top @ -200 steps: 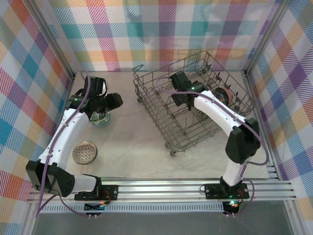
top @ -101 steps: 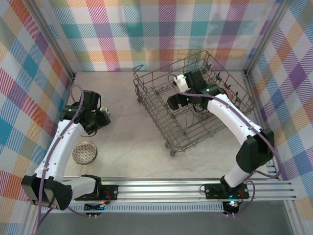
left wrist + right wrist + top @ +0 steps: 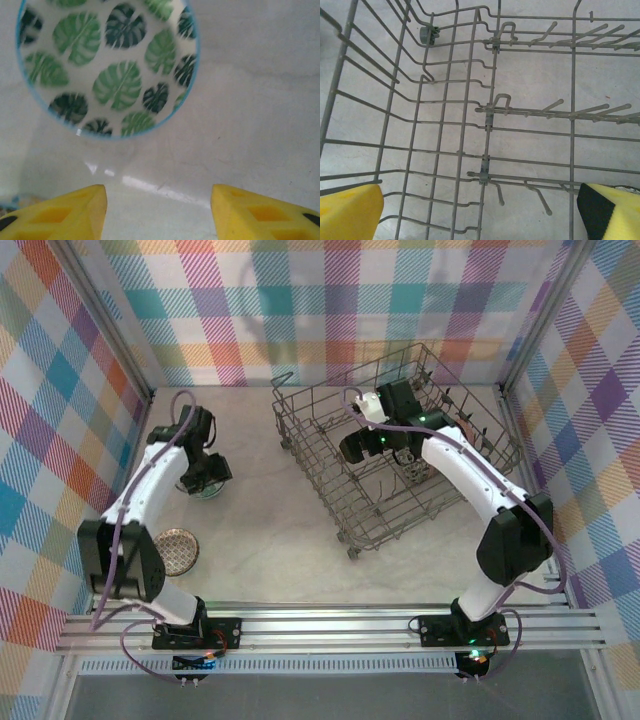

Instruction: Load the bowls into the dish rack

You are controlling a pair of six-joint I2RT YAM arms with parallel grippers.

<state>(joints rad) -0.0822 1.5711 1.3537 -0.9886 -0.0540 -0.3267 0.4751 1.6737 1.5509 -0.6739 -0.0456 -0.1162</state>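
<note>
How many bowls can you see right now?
3. A green-leaf bowl on the table at the left gripper, a tan bowl nearer the left arm's base, and likely a third bowl in the dish rack beneath the right arm, which may hide more.

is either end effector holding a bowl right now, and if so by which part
Nothing is held. The left end effector hovers open above the green leaf bowl, fingers apart and clear of its rim. The right end effector is open over the dish rack.
</note>
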